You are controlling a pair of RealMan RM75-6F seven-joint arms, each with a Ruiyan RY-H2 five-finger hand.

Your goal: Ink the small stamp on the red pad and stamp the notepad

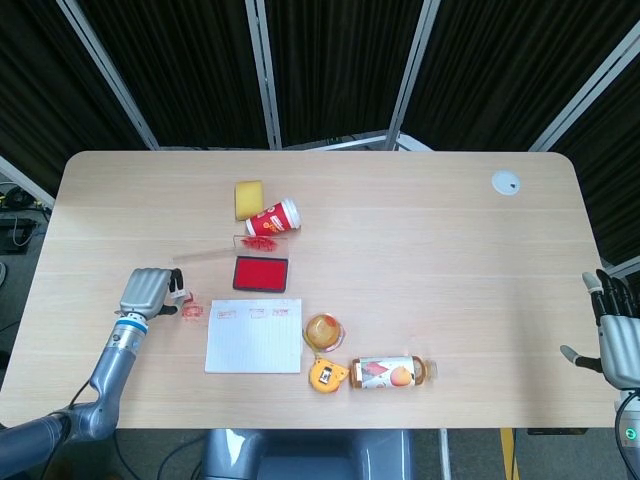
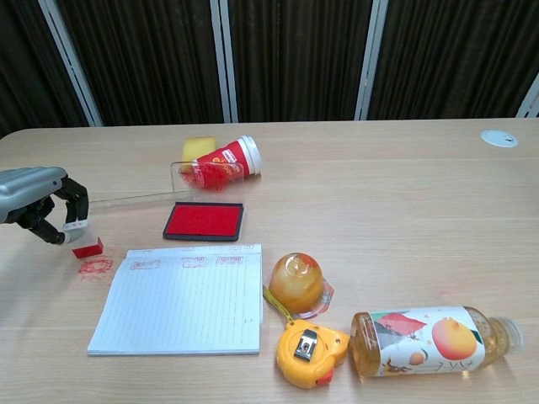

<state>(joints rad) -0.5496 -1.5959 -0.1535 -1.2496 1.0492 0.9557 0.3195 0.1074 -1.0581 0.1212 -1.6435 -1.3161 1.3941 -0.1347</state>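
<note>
Left hand (image 2: 38,206) is pinching the small stamp (image 2: 82,238) on the desk (image 2: 379,210) just left of the notepad (image 2: 181,299) — fingers clamped up top. Looks light, rigid, tippy — grip its clear upper block. Right hand (image 1: 620,335) holds nothing, fingers spread.

Counted on the table (image 1: 430,260): 1 small stamp (image 2: 87,247), 1 red pad (image 2: 204,220), 1 notepad (image 2: 181,300) bearing 3 red imprints along its top edge, 1 red imprint (image 2: 95,266) on the bare wood at left, 1 yellow sponge (image 1: 248,198), 1 tipped red cup (image 1: 274,218), 1 orange jelly cup (image 2: 296,282), 1 yellow tape measure (image 2: 311,353), 1 juice bottle (image 2: 434,339) lying flat, 1 white disc (image 1: 506,182) at upper right. Also 2 hands: left hand (image 2: 38,205), right hand (image 1: 618,340).
</note>
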